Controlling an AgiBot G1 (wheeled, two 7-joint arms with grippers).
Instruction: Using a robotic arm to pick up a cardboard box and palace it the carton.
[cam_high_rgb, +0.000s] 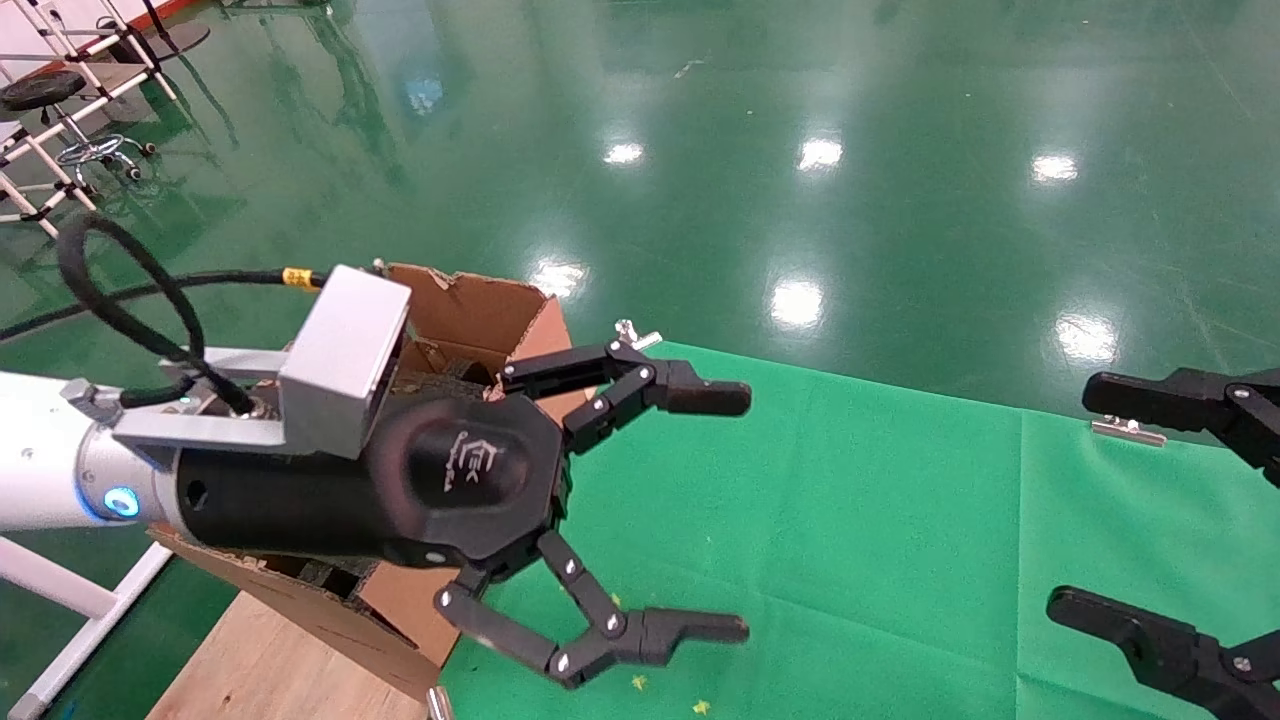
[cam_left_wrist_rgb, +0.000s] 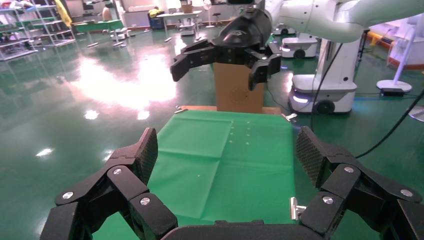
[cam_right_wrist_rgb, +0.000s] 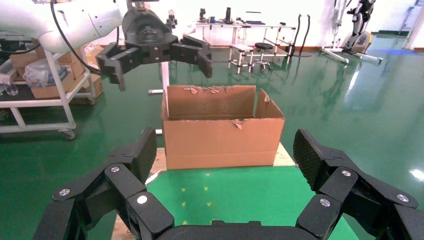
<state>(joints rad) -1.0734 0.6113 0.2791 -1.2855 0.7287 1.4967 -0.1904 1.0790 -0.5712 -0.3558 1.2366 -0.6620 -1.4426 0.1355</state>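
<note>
A white robotic arm (cam_high_rgb: 40, 460) is reaching in from the robot's left side, ending in a black left hand (cam_high_rgb: 735, 515) marked with a logo. Its two linked fingers (cam_high_rgb: 700, 398) are spreading wide apart, with nothing between them. The hand is hovering above the green cloth (cam_high_rgb: 850, 520) that is covering the worktop (cam_high_rgb: 260, 670), whose bare wood is showing at the near left corner. A grey camera block (cam_high_rgb: 345, 360) is sitting on top of the wrist, and a black cable (cam_high_rgb: 120, 300) is looping away from it.

The carton (cam_right_wrist_rgb: 220, 127) is standing at the left end of the worktop, partly hidden behind the left arm in the head view. It is a large brown corrugated box, standing open-topped, with ragged, torn flaps. In the right wrist view, the left hand is hanging just above the carton's open top, to one side.

The right hand (cam_high_rgb: 1085, 500) is showing at the right edge of the head view, also above the green cloth and well apart from the left hand. Its black fingers (cam_high_rgb: 1150, 400) are likewise standing wide open, gripping nothing.

The small cardboard box can be seen in the left wrist view, standing at the far end of the worktop behind the right hand.

A shiny green floor (cam_high_rgb: 850, 200) is surrounding the worktop.
</note>
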